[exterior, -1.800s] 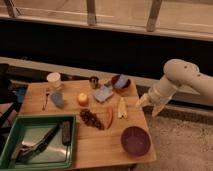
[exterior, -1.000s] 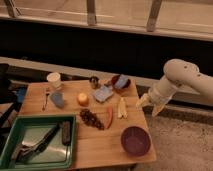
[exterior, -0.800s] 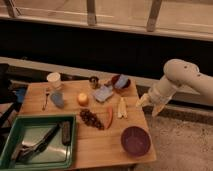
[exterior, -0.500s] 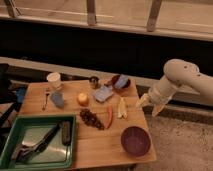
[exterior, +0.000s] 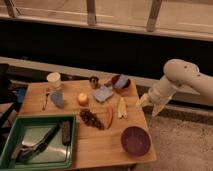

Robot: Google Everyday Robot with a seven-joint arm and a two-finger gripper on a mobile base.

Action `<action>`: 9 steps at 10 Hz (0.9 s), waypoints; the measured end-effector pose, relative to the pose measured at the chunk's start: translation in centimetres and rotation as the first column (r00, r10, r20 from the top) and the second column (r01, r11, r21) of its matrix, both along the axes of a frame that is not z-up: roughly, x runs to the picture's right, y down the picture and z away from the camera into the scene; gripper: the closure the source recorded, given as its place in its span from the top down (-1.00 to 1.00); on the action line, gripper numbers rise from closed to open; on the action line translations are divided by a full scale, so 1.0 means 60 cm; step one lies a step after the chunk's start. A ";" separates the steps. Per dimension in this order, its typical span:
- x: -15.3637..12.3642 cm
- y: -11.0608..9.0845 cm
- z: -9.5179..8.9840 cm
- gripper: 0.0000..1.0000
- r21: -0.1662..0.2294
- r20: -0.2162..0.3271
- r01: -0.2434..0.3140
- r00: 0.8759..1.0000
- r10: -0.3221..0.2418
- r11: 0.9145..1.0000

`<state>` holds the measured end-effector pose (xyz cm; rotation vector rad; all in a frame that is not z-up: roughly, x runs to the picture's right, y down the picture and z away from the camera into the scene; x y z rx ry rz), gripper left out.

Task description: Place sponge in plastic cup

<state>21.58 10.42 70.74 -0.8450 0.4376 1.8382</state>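
The white plastic cup [exterior: 54,80] stands upright at the back left of the wooden table [exterior: 100,145]. The dull-blue sponge [exterior: 120,81] stands at the back of the table, right of centre, against a dark red object [exterior: 125,85]. My gripper [exterior: 149,105] hangs off the table's right edge, level with its middle, well right of the sponge and far from the cup. Its two pale fingers [exterior: 142,102] are spread apart and hold nothing.
A small dark metal cup [exterior: 93,81], a pale blue flat pad [exterior: 103,93], a blue-grey rounded piece [exterior: 57,99], an orange fruit [exterior: 82,99], dark grapes [exterior: 91,119], a red chili [exterior: 109,116] and a pale banana [exterior: 121,107] lie between. A purple bowl [exterior: 135,140] sits front right. A green tray [exterior: 37,142] holds utensils.
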 end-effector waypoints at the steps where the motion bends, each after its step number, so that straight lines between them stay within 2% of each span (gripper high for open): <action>1: 0.000 0.000 0.000 0.26 0.000 0.000 0.000 1.000 0.000 1.000; 2: 0.000 0.000 -0.002 0.26 0.006 0.005 0.014 1.000 -0.014 1.000; 4: -0.011 -0.015 -0.002 0.26 0.035 0.006 0.098 0.995 -0.098 0.995; 5: -0.030 -0.037 0.003 0.26 0.059 0.007 0.152 0.988 -0.153 0.987; 7: -0.072 -0.104 0.012 0.26 0.095 -0.004 0.242 0.970 -0.242 0.966; 9: -0.126 -0.175 0.016 0.26 0.143 -0.017 0.318 0.948 -0.318 0.937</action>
